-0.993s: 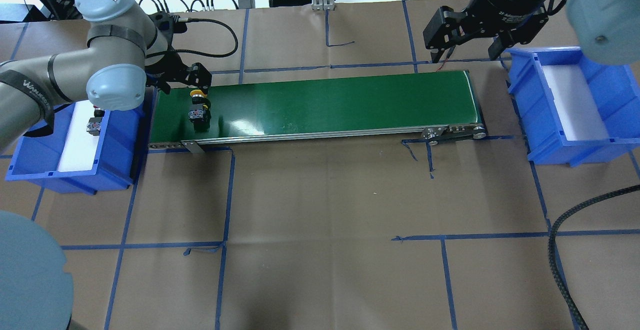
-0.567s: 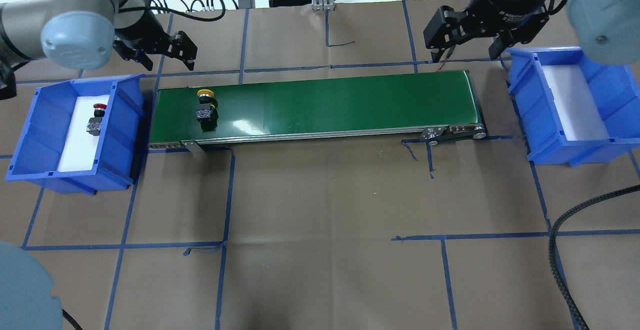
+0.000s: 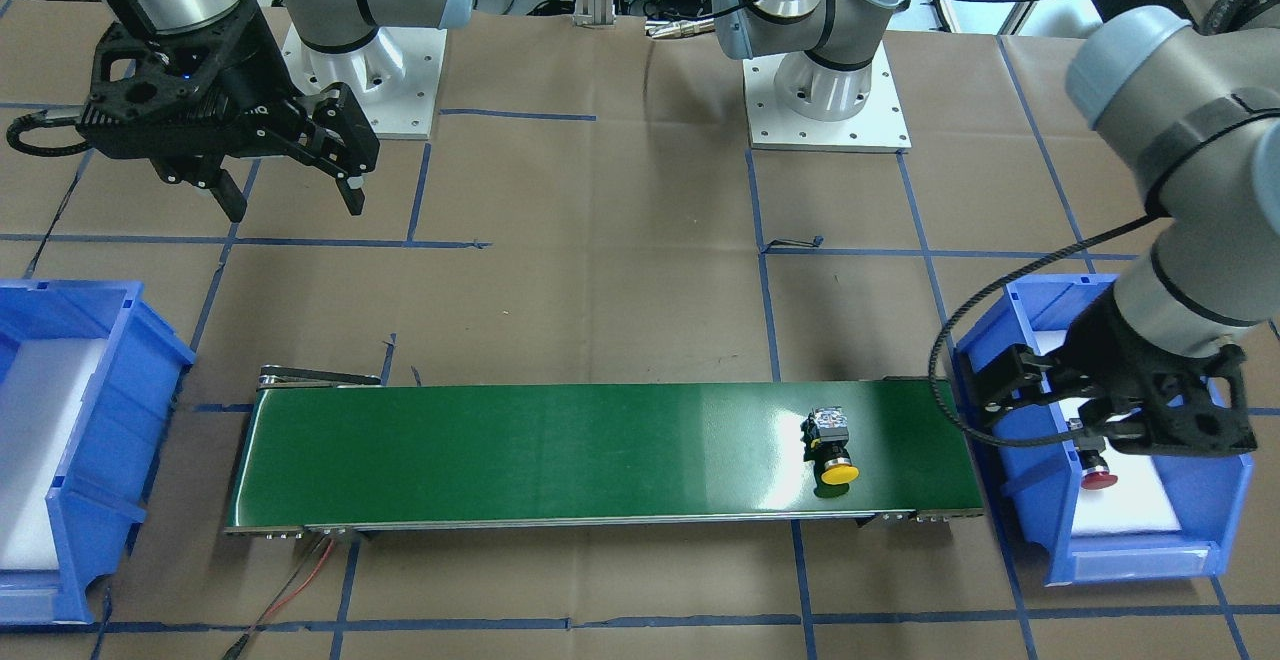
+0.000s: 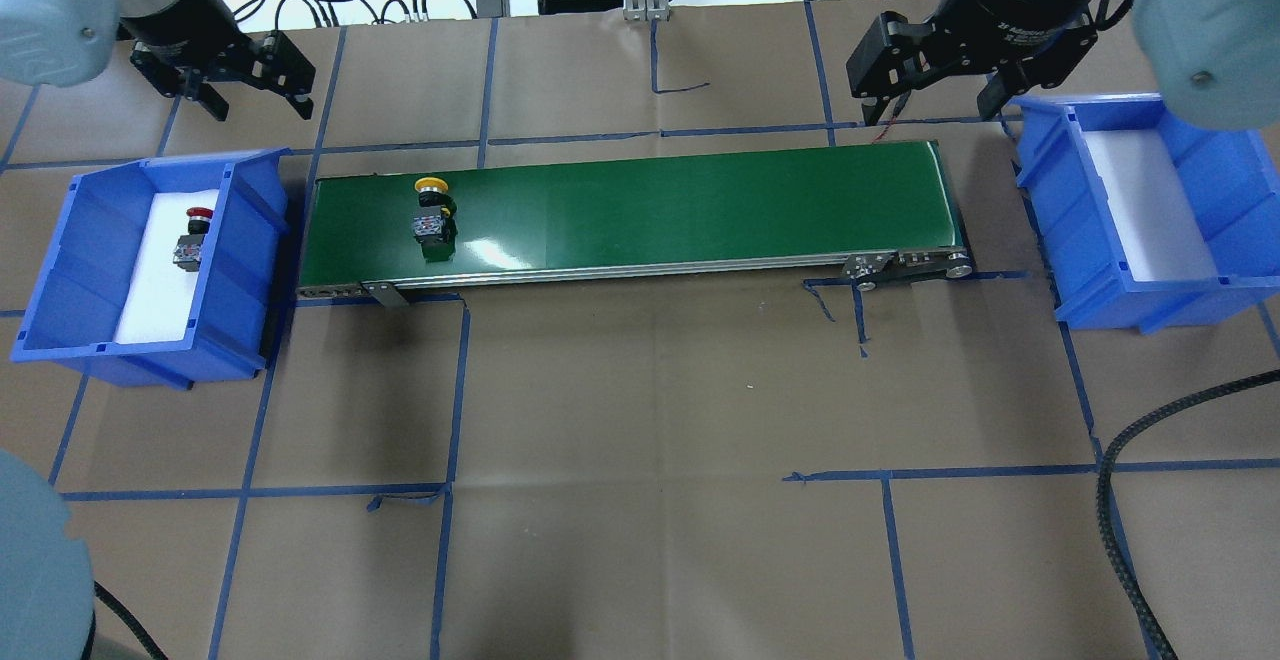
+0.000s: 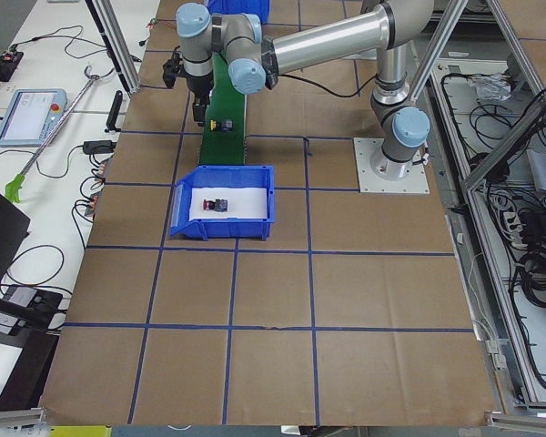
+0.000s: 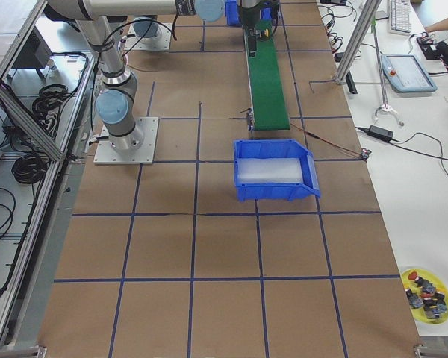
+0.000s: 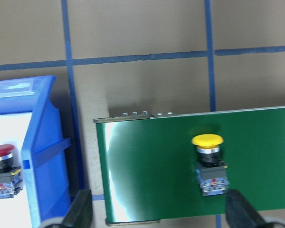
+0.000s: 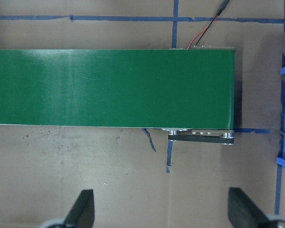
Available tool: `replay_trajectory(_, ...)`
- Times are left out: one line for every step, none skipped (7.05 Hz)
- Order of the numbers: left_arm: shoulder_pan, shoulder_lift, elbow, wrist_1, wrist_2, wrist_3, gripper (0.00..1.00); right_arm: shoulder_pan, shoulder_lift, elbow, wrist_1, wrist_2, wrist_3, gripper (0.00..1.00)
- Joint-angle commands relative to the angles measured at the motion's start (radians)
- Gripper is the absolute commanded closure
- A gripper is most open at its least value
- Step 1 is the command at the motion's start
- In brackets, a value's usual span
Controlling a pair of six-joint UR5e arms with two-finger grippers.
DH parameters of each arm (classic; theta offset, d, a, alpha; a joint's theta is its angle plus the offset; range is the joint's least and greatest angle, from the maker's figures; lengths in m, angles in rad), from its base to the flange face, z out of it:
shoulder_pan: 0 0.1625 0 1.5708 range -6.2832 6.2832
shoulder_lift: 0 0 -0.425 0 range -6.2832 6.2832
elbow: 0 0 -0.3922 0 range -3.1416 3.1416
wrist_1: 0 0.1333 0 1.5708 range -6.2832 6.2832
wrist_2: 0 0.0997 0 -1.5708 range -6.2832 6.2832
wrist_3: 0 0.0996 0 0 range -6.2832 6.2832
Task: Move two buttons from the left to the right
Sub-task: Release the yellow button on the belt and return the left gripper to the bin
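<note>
Both tools are spread wide, nothing in either. The yellow-capped push-button point(image 4: 432, 210) lies on its side at the left end of the green conveyor belt point(image 4: 700, 205), cap pointing away from the robot. That's well apart from the right tool point(image 4: 928, 90), up by the right blue plastic bin point(image 4: 1050, 200). The red-capped push-button point(image 4: 192, 237) lies the same way in the left blue plastic bin point(image 4: 252, 230) — the left tool point(image 4: 257, 100) hangs close by, clearly the nearer one, so I'd guess that's its pick.
</note>
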Motion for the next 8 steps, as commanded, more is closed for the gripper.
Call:
replay_trajectory(0.143, -0.013, -0.008, 0.012, 0.004, 0.165, 0.00, 0.000, -0.001, -0.002, -0.001, 0.000, 0.000, 0.00)
replay_trajectory(0.197, -0.022, -0.011, 0.013, 0.004, 0.230, 0.00, 0.000, -0.001, 0.001, 0.001, 0.000, 0.000, 0.00)
replay_trajectory(0.231, -0.039, -0.014, 0.015, 0.004, 0.271, 0.00, 0.000, -0.001, 0.000, 0.001, 0.000, 0.000, 0.00)
replay_trajectory(0.234, -0.043, -0.031, 0.042, -0.002, 0.272, 0.00, 0.000, -0.001, 0.001, 0.005, 0.000, -0.001, 0.00)
replay_trajectory(0.235, -0.048, -0.063, 0.093, -0.004, 0.273, 0.01, 0.000, 0.001, 0.000, 0.002, 0.001, -0.001, 0.00)
replay_trajectory(0.243, -0.056, -0.107, 0.169, -0.004, 0.273, 0.01, 0.000, 0.002, 0.000, 0.002, 0.002, -0.001, 0.00)
replay_trajectory(0.252, -0.066, -0.144, 0.235, -0.005, 0.275, 0.01, 0.000, 0.001, 0.000, 0.004, 0.002, -0.001, 0.00)
replay_trajectory(0.252, -0.095, -0.160, 0.284, -0.005, 0.273, 0.01, 0.000, 0.001, 0.000, 0.004, 0.002, -0.001, 0.00)
